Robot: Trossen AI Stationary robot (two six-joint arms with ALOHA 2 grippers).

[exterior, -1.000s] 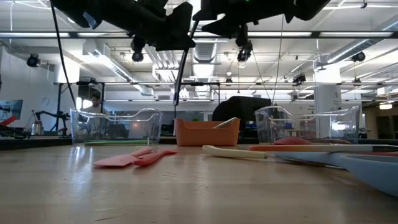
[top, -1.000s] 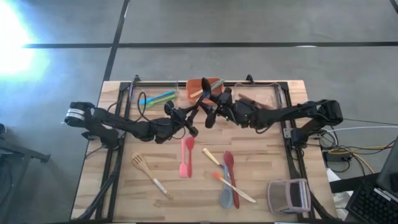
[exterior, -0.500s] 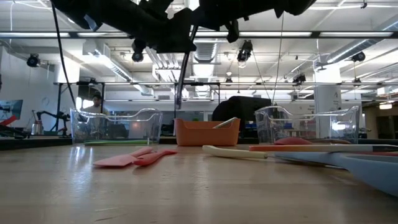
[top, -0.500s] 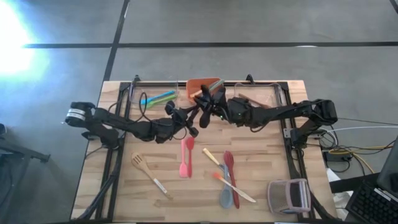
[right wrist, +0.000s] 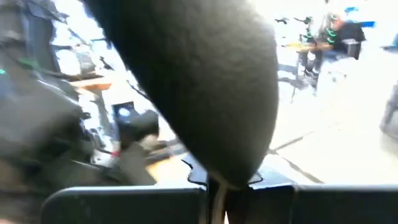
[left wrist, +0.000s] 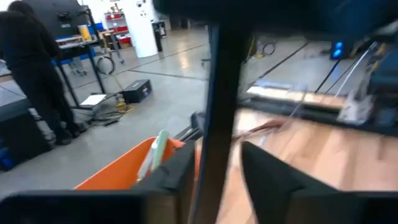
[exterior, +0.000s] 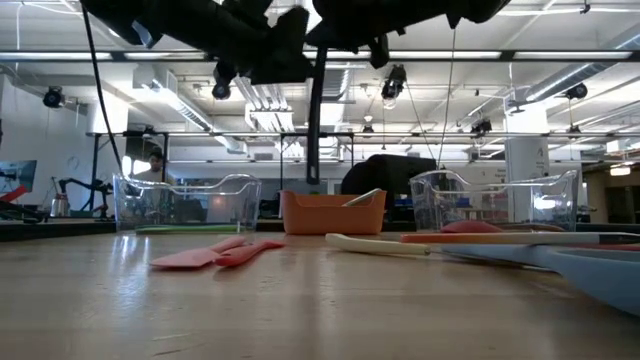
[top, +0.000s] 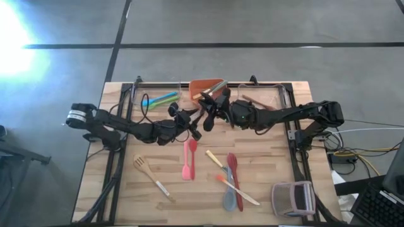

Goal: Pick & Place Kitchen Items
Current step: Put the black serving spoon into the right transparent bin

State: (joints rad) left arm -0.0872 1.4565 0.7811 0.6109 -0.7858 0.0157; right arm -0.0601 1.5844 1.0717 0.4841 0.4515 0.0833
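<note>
High view: we see both grippers meeting just in front of the orange bin (top: 207, 86), the right gripper (top: 207, 117) clenched on a slim black utensil (top: 208, 111).

Low view: its handle (exterior: 314, 120) hangs upright.

Left wrist view: the left gripper (left wrist: 217, 168) straddles it, fingers (left wrist: 267, 177) apart.

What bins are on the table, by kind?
orange bin: 1
clear bins: 3 (back left, back right, front right)
Total: 4
</note>
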